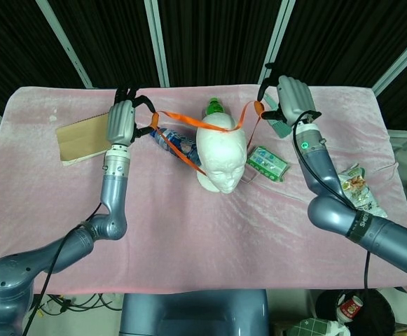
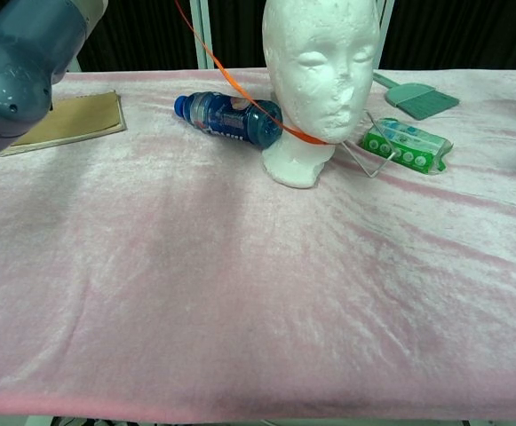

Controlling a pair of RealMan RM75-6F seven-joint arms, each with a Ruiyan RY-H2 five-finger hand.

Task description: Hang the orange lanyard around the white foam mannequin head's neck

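The limp, light orange lanyard [image 1: 189, 120] is pinched by the left hand [image 1: 120, 120] and right hand [image 1: 292, 98], stretched over the easily toppled mannequin head [image 1: 221, 155].

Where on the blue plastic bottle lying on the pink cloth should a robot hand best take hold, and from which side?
Probably around the middle of the blue plastic bottle, from above. It lies on its side on the pink cloth, so its round body is open there. Its base sits against the white foam mannequin head, and the orange lanyard strap crosses that end.
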